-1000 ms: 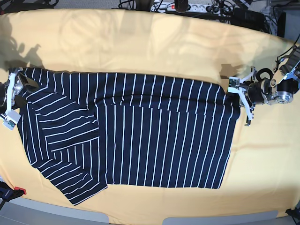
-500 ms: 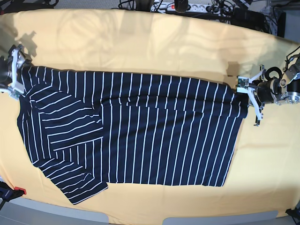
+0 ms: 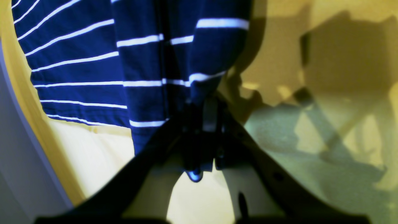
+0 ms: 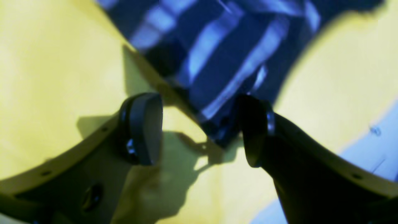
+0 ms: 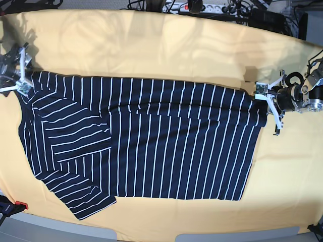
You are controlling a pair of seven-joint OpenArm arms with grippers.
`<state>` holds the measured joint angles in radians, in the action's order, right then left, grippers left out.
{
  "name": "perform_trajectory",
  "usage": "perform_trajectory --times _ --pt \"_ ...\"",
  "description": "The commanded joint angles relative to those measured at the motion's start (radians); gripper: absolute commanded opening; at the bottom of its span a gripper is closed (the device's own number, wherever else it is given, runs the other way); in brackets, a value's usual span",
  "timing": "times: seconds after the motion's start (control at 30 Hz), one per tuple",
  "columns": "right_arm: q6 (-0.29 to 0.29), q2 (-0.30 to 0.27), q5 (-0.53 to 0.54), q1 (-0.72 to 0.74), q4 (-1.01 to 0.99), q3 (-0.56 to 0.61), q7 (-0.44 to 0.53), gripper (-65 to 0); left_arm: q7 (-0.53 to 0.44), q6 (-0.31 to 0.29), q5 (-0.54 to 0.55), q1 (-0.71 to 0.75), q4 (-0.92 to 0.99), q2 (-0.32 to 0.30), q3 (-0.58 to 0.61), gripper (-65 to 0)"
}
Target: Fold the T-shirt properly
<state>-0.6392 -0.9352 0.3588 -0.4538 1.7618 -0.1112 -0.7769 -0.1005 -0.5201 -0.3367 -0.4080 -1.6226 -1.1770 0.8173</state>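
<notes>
Far left in the base view: right gripper (image 5: 15, 70) at the shirt's (image 5: 151, 141) upper left corner, by the folded-in sleeve. Jaws wide apart in the wrist view, nothing clamped; a dark striped corner (image 4: 224, 124) pokes between the fingertips (image 4: 146, 127), close to or perhaps touching the right-hand one, clear of the other. Blurred, so contact not certain. Arm low over the yellow cover (image 5: 151, 45), reaching in from beyond the left edge.

Centre: shirt spread flat across the cover, long axis running left to right, one sleeve folded in at left, the other splayed toward the lower left. Upper edge doubled over along its length, forming a narrow band.

Far right: left gripper (image 5: 267, 103) shut on the shirt's upper right corner. Wrist view confirms the pinch: jaws together, striped cloth (image 3: 174, 62) bunched and running away from the tips, lower hem lying on the cover beside. Arm stretched in low from the right, wrist pointing steeply down.

Deciding relation, as a judgement: garment lies between the two tools along one line, each arm at its own end, so only the left-side corner lacks a grip. Likely next need: closing on that corner before any shared lift, lest the cloth drag unevenly.
</notes>
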Motion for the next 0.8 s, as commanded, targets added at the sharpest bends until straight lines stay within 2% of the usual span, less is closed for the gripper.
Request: perform_trajectory --times 0.0,0.17,0.3,0.43,0.47,0.53,0.63,0.67,0.7,0.77 --pt "0.008 -0.021 -0.038 0.008 0.008 -0.013 0.000 -25.0 0.003 0.008 0.005 -0.019 -0.007 -0.026 -0.013 -65.0" --pt "0.029 -0.007 -0.061 0.008 -0.024 -0.013 0.063 -25.0 0.003 0.008 0.005 -0.019 -0.007 -0.026 -0.013 -65.0" --pt "0.095 -0.007 -0.131 0.008 -0.085 -0.013 0.096 -25.1 0.003 0.008 0.005 -0.020 -0.007 -0.029 -0.013 -65.0" --pt "0.096 -0.007 -0.113 0.008 -0.126 -0.013 0.105 -25.1 -0.005 0.008 0.005 -0.019 -0.007 -0.028 -0.013 -65.0" --pt "0.097 -0.006 -0.113 0.008 -0.128 -0.013 0.105 -26.8 -0.005 0.008 0.005 -0.019 -0.007 -0.028 -0.013 -65.0" --pt "0.098 -0.006 -0.113 0.008 -0.128 -0.013 0.105 -36.0 -0.005 0.008 0.005 -0.019 -0.007 -0.028 -0.013 -65.0" --pt "0.098 -0.007 -0.113 0.008 -0.127 -0.013 0.104 -58.1 -0.004 0.008 0.005 -0.019 -0.007 -0.028 -0.013 -65.0" --pt "0.098 -0.007 -0.113 0.008 -0.127 -0.013 0.104 -63.0 -0.004 0.008 0.005 -0.019 -0.007 -0.028 -0.013 -65.0" --pt "0.098 -0.007 -0.113 0.008 -0.127 -0.013 0.103 -65.0 -0.004 0.008 0.005 -0.019 -0.007 -0.028 -0.013 -65.0" --pt "0.106 -0.007 -0.113 0.011 -0.127 -0.013 0.103 -65.0 -0.004 0.008 0.005 -0.019 -0.007 -0.029 -0.013 -65.0"
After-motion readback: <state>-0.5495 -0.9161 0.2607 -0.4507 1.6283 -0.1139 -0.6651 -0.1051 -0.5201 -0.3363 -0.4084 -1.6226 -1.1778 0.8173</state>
